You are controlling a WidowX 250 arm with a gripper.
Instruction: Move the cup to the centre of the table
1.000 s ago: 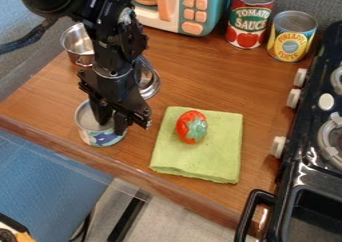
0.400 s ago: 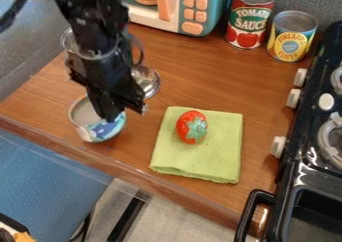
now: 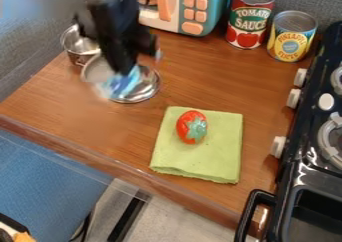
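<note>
At the left, by the tabletop's (image 3: 200,81) back-left edge, I see a shiny metal pot (image 3: 79,45). Just beside it is the white cup with a blue pattern (image 3: 123,85), blurred, tilted and in the air, partly over a round silver metal dish (image 3: 145,91). My black two-finger gripper (image 3: 125,72) looks closed on the cup's wall. Further right, a red toy tomato (image 3: 192,127) sits on a folded green cloth (image 3: 200,161).

I judge this the carrying step: next I need to go right, past the dish, level the cup, and lower it mid-table, behind the cloth, before letting go.
</note>
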